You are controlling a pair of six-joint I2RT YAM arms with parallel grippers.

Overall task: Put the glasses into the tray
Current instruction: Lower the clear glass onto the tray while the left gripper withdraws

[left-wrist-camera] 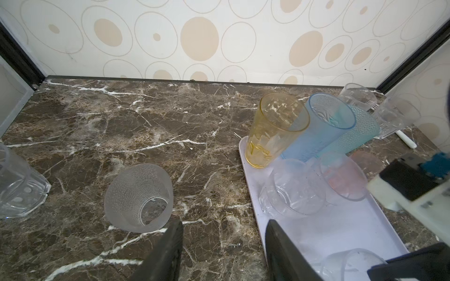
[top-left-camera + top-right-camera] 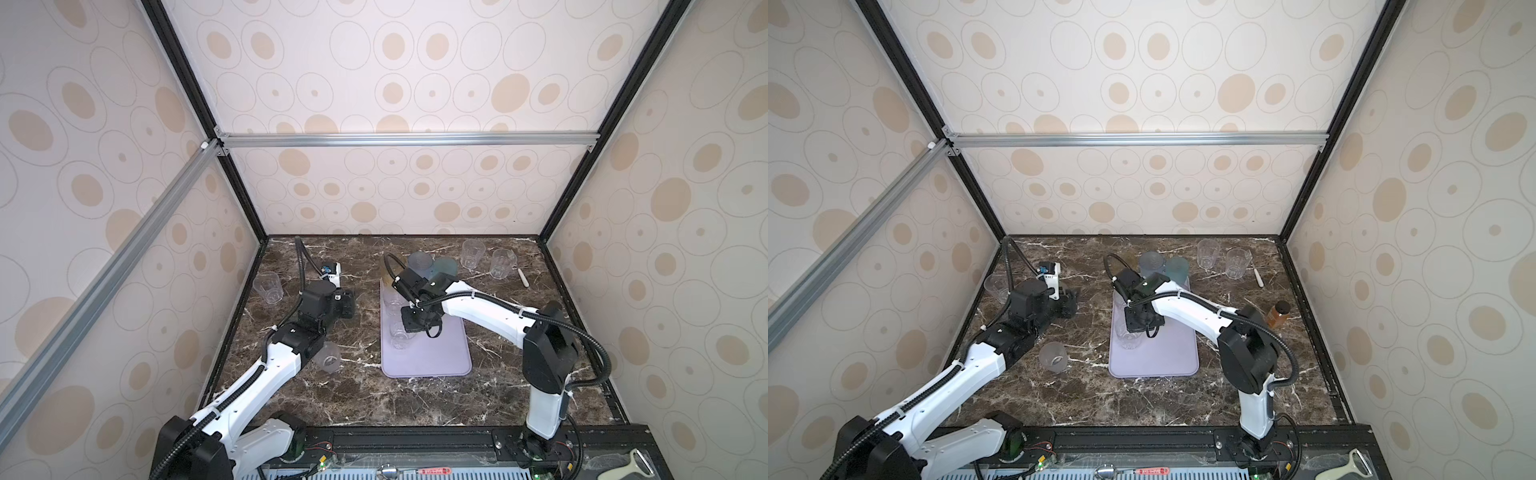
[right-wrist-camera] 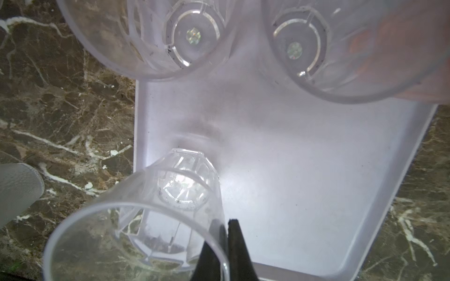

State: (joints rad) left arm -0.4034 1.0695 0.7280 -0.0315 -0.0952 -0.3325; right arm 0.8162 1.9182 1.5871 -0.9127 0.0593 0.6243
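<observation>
The lavender tray (image 2: 432, 357) lies mid-table. At its far end stand amber (image 1: 275, 129), grey-blue (image 2: 419, 262) and teal (image 2: 446, 266) glasses, with a pink one (image 1: 345, 175) and two clear ones (image 1: 292, 187) nearer. My right gripper (image 3: 226, 222) is shut on the wall of a clear glass (image 3: 151, 219), one finger inside and one outside, at the tray's left edge. My left gripper (image 1: 224, 222) is open over bare marble beside the tray. A frosted glass (image 1: 138, 197) stands upright just left of it. More clear glasses stand at the left (image 2: 268, 286) and back right (image 2: 472, 253).
An amber bottle with a dark cap (image 2: 1278, 313) stands at the right side of the table. A white stick (image 2: 523, 277) lies by the back-right glasses. Patterned walls close in the table on three sides. A pale peeler (image 2: 636, 465) rests on the front rail.
</observation>
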